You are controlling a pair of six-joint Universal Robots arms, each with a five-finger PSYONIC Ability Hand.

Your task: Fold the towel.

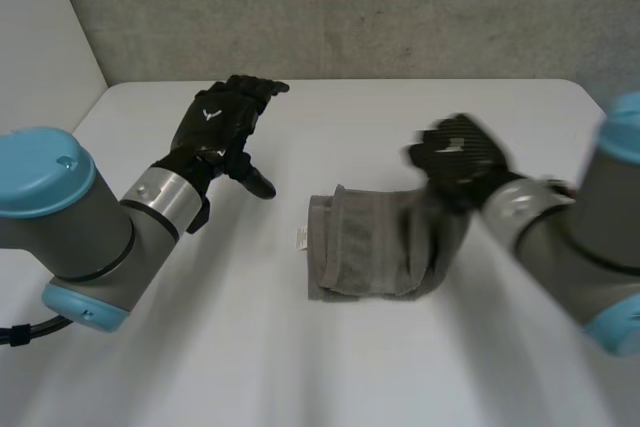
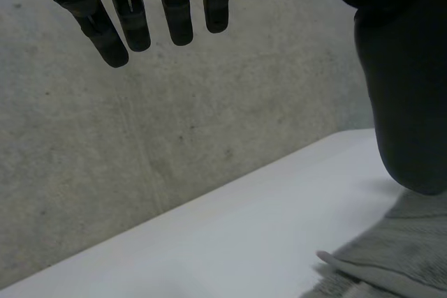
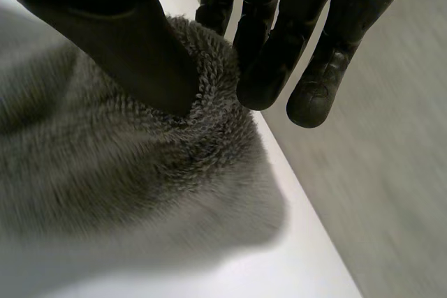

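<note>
Grey towel point(image 1: 365, 247) is lying part-folded mid-frame on the counter point(image 1: 250, 347), my right robot hand point(image 1: 462, 152) pinching its right edge to fold it over, my left robot hand point(image 1: 220, 122) hovering spread upper-left.

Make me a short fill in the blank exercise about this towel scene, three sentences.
1. The towel rests on a ___ table.
2. The right hand pinches the towel's edge between its fingers and ___.
3. The left hand, away from the towel, holds ___.
Missing words: white; thumb; nothing.
</note>
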